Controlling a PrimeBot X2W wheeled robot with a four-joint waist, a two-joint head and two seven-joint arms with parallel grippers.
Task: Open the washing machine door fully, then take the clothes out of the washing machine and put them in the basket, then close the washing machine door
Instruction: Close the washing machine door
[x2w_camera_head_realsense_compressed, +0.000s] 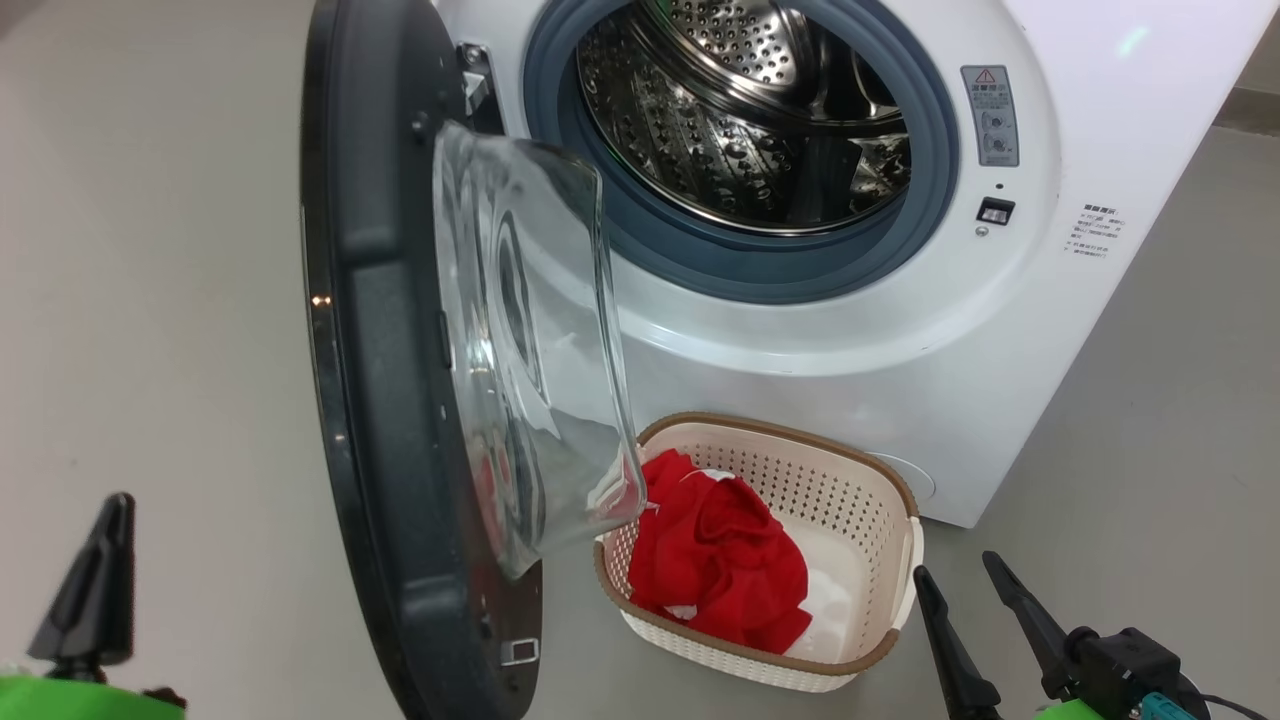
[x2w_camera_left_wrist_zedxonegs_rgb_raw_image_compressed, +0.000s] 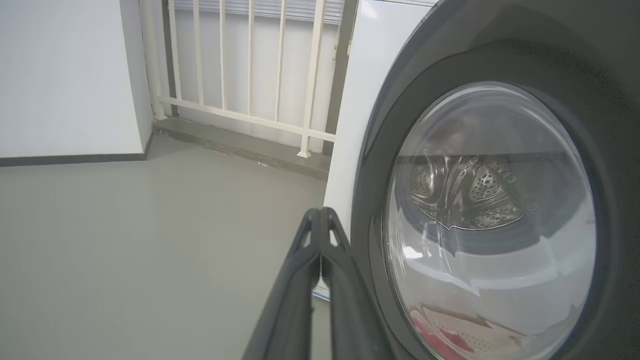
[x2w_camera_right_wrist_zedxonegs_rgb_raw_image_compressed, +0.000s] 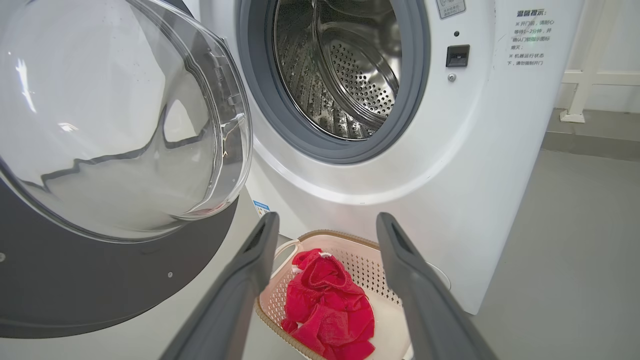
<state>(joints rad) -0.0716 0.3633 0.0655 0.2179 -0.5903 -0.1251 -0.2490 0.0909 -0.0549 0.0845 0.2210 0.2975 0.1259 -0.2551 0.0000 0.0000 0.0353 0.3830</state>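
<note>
The washing machine (x2w_camera_head_realsense_compressed: 850, 330) stands with its drum (x2w_camera_head_realsense_compressed: 750, 110) bare. Its door (x2w_camera_head_realsense_compressed: 370, 350) hangs open to the left, glass bowl (x2w_camera_head_realsense_compressed: 530, 340) facing the drum. The red clothes (x2w_camera_head_realsense_compressed: 720, 560) lie in the cream basket (x2w_camera_head_realsense_compressed: 880, 480) on the floor below the opening. My right gripper (x2w_camera_head_realsense_compressed: 955, 568) is open and empty just right of the basket; in its wrist view it (x2w_camera_right_wrist_zedxonegs_rgb_raw_image_compressed: 327, 220) frames the clothes (x2w_camera_right_wrist_zedxonegs_rgb_raw_image_compressed: 325, 300) and basket (x2w_camera_right_wrist_zedxonegs_rgb_raw_image_compressed: 370, 250). My left gripper (x2w_camera_head_realsense_compressed: 115, 510) is shut on nothing, its tips (x2w_camera_left_wrist_zedxonegs_rgb_raw_image_compressed: 320, 215) well left of the door's outer rim (x2w_camera_left_wrist_zedxonegs_rgb_raw_image_compressed: 380, 150).
Grey floor surrounds the machine. Behind the door's outer side a white railing (x2w_camera_left_wrist_zedxonegs_rgb_raw_image_compressed: 250, 75) stands on a low step beside a white wall (x2w_camera_left_wrist_zedxonegs_rgb_raw_image_compressed: 65, 75). More railing (x2w_camera_right_wrist_zedxonegs_rgb_raw_image_compressed: 585, 75) shows right of the machine. The open door juts out between my two arms.
</note>
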